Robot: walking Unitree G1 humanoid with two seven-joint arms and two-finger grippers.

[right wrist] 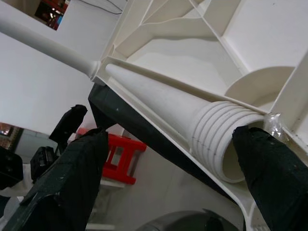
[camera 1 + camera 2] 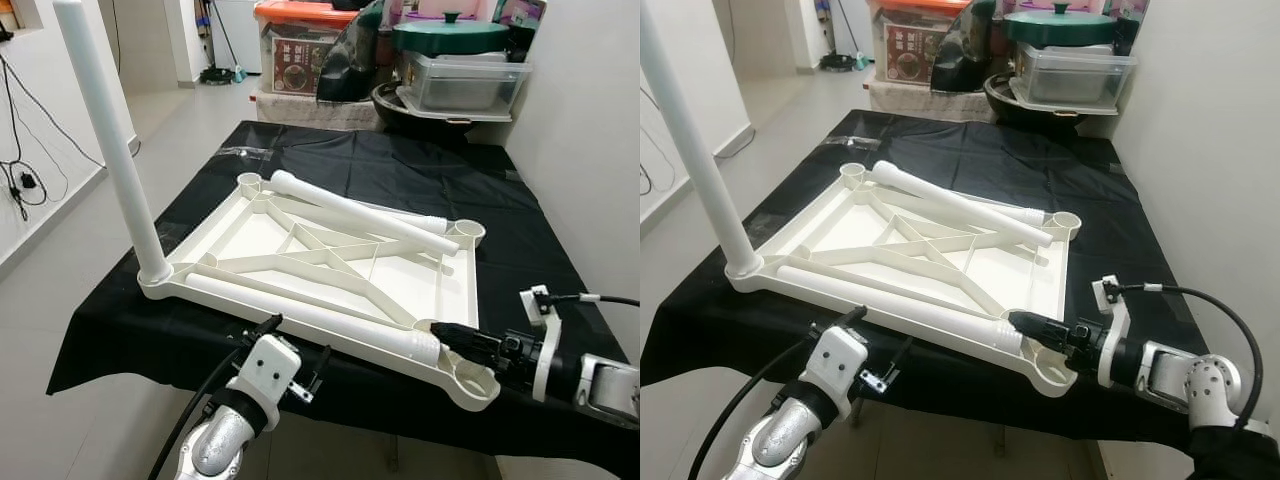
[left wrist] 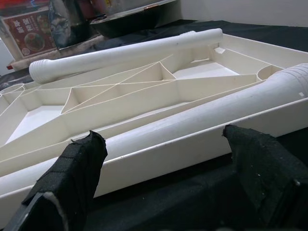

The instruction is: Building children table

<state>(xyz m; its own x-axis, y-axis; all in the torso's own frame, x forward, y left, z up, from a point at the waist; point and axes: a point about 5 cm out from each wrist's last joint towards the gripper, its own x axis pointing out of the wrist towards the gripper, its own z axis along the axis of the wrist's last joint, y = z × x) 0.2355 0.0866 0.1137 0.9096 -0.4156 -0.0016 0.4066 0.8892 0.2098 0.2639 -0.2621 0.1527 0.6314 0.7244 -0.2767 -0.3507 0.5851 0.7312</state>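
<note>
Left gripper (image 2: 300, 385) hovers above the near edge of the black table (image 2: 540, 250), fingers apart, empty. 1 leg (image 2: 110, 140) stands upright in the upturned tabletop (image 2: 455, 290).

Right gripper (image 1: 168, 159) straddles the loose leg (image 1: 159, 103), fingers apart at its threaded end; close squarely, lift clear of the rim.

We see a plain white plastic tabletop (image 2: 262, 232) with white ribs, lying on a plain black cloth (image 2: 400, 175), and four white plastic tube legs (image 2: 355, 212) matching it. Our silver arms end in black-fingered grippers, the left (image 3: 163, 159) and the right (image 1: 168, 159). Behind stand a dark green pot lid (image 2: 450, 36) and an orange-lidded box (image 2: 305, 14), and a red stool (image 1: 126, 159) shows below the table.
</note>
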